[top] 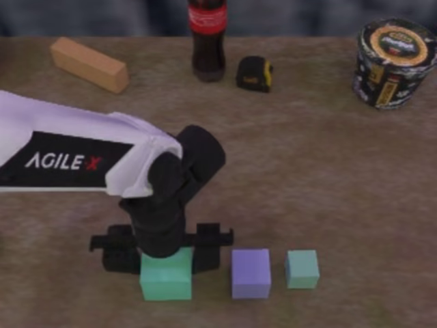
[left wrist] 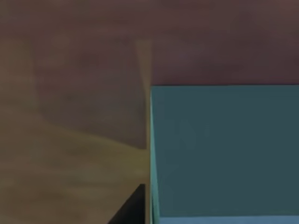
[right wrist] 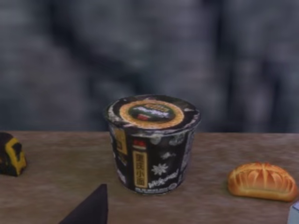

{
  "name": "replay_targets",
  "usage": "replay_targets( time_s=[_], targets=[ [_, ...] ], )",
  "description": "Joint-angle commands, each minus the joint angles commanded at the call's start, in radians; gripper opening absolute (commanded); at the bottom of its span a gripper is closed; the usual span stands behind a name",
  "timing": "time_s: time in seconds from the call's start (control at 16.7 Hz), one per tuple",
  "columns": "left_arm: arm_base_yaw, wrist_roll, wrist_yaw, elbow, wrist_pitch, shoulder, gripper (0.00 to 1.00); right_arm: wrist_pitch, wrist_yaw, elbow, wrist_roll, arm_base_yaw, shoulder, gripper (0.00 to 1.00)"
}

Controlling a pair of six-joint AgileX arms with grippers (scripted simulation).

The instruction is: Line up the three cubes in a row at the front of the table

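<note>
A mottled brown table is seen. Along its front edge, three cubes are set in a row: teal, purple, pale teal. At the back are laid a wooden block, a cola bottle, a tape measure and a noodle cup. A bread roll is seen beside the cup.

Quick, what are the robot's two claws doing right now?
Left gripper: down over the big teal cube; open or shut cannot be told.
Right gripper: not in the top view; cannot be told.
</note>
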Motion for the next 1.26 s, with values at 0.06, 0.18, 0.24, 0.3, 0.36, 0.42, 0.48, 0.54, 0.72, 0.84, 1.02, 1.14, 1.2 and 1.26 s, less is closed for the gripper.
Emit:
replay_targets(
  time_s=[0.06,0.18,0.24,0.3,0.36,0.42,0.48,0.54,0.72,0.84,1.02,1.14,1.2,1.26],
  targets=[
    [0.000,0.000,0.000,0.000,0.000,0.000,0.98,0.000,0.000,0.000,0.000,0.000,0.000,1.00],
    [0.000,0.000,0.000,0.000,0.000,0.000,1.00,0.000,0.000,0.000,0.000,0.000,0.000,1.00],
    [0.000,0.000,0.000,0.000,0.000,0.000,1.00,0.000,0.000,0.000,0.000,0.000,0.000,1.00],
    [0.000,0.000,0.000,0.000,0.000,0.000,1.00,0.000,0.000,0.000,0.000,0.000,0.000,1.00],
    [0.000,0.000,0.000,0.000,0.000,0.000,1.00,0.000,0.000,0.000,0.000,0.000,0.000,1.00],
    [0.000,0.000,0.000,0.000,0.000,0.000,1.00,0.000,0.000,0.000,0.000,0.000,0.000,1.00],
    [0.000,0.000,0.000,0.000,0.000,0.000,1.00,0.000,0.000,0.000,0.000,0.000,0.000,1.00],
    [0.000,0.000,0.000,0.000,0.000,0.000,1.00,0.000,0.000,0.000,0.000,0.000,0.000,1.00],
    [-0.001,0.000,0.000,0.013,-0.017,-0.007,1.00,0.000,0.000,0.000,0.000,0.000,0.000,1.00],
    [0.003,-0.002,-0.001,0.046,-0.074,-0.032,1.00,0.000,0.000,0.000,0.000,0.000,0.000,1.00],
    [0.012,-0.005,-0.001,0.106,-0.201,-0.083,1.00,0.000,0.000,0.000,0.000,0.000,0.000,1.00],
    [0.016,-0.005,-0.001,0.138,-0.258,-0.114,1.00,0.000,0.000,0.000,0.000,0.000,0.000,1.00],
    [0.018,-0.004,-0.001,0.146,-0.271,-0.124,1.00,0.000,0.000,0.000,0.000,0.000,0.000,1.00],
    [0.019,-0.004,-0.001,0.148,-0.273,-0.126,1.00,0.000,0.000,0.000,0.000,0.000,0.000,1.00]
  ],
)
